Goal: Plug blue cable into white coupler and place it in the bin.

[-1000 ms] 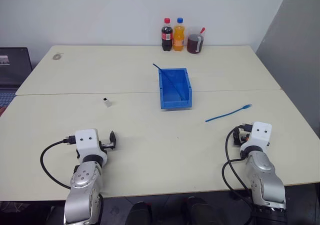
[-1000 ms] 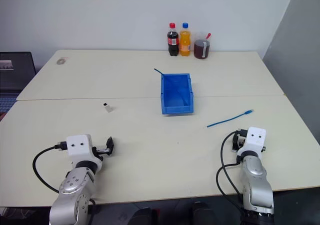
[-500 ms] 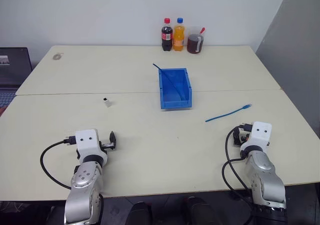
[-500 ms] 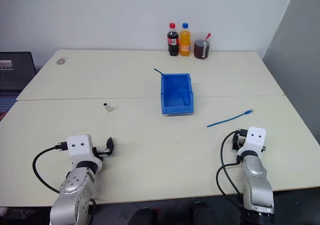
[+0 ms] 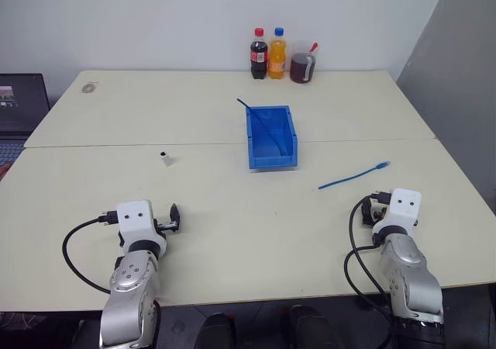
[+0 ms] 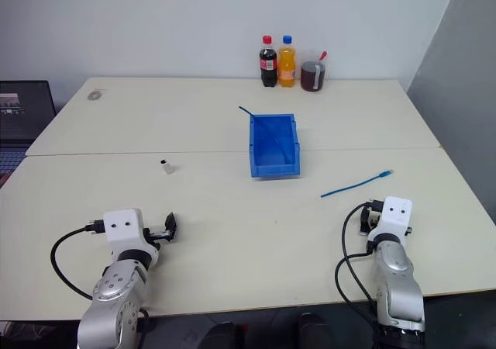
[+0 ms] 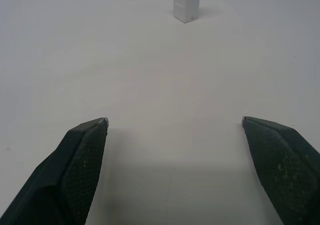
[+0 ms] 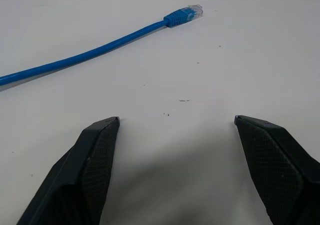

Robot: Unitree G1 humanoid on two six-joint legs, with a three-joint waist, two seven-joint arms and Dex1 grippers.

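At roughly 11 o'clock just ahead of your part-open, empty right gripper (image 8: 176, 119) lies the thin light-blue network cable (image 5: 353, 177), long axis approx 8-to-2, clear plug far end, so take it w/ the right arm; the left's well apart.

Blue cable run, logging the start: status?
Left gripper and right gripper open, empty. Blue cable and white coupler apart on table, outside bin. Nothing blocking.
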